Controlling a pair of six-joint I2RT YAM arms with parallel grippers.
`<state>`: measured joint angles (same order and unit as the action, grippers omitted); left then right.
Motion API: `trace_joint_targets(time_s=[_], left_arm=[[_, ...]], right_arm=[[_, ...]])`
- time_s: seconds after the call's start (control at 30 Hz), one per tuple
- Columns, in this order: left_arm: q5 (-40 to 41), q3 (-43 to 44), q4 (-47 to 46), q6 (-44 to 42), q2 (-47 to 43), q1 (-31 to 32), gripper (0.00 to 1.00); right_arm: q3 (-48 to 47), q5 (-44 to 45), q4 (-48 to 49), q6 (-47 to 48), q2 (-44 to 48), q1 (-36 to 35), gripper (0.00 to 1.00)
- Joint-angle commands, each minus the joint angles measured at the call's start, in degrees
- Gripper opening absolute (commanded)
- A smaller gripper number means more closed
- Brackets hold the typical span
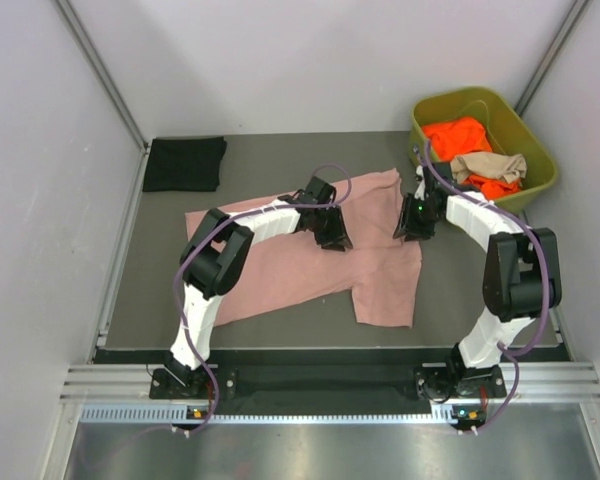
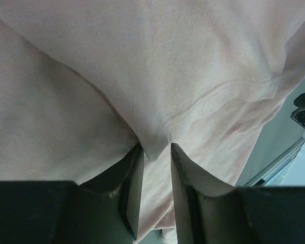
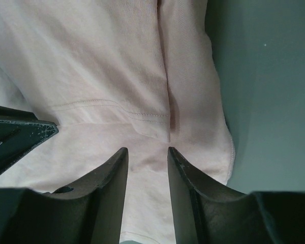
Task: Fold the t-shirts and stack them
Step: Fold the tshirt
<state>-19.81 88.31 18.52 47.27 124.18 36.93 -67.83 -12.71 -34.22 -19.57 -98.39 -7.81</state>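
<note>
Pink t-shirt (image 1: 280, 272), between the left end effector's still-open fingers — right end effector (image 3: 146, 152) spread, perhaps touching it, contact obscured.

At the upper right of your overhead view sits an olive-green plastic bin (image 1: 450, 108), at the far right corner of the dark grey counter (image 1: 160, 290), close to the right wall. Plain white panels (image 1: 300, 60) close the counter in on three sides. Along the bottom of the frame runs a ribbed aluminium rail (image 1: 120, 380), with a brushed steel sheet (image 1: 330, 450) below it.
</note>
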Motion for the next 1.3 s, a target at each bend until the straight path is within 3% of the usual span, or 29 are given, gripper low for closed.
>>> trace_joint_targets(time_s=[0.0,0.13,0.57,0.77,0.93,1.27], left_arm=[[-1.1,2.04,-2.44,0.2,0.45,0.43,0.32],[-1.72,2.3,-3.75,0.02,0.27,0.43,0.2],[-2.95,3.27,-3.67,-1.21,0.01,0.43,0.04],[-3.48,3.01,-3.5,-1.91,-0.6,0.43,0.0],[-2.34,3.09,-1.39,-4.11,-1.57,0.43,0.0],[0.21,3.89,6.17,-9.29,-4.29,0.34,0.0]], right_arm=[[0.51,0.41,2.31,0.32,-0.84,0.25,0.38],[0.68,0.41,2.57,0.59,-1.72,0.17,0.38],[-0.1,1.02,3.54,1.03,-5.32,0.17,0.37],[0.68,0.23,4.95,0.68,-5.94,0.17,0.26],[0.51,-0.21,4.78,0.5,-3.57,0.17,0.01],[2.79,-2.58,0.73,-1.26,4.42,-0.71,0.0]])
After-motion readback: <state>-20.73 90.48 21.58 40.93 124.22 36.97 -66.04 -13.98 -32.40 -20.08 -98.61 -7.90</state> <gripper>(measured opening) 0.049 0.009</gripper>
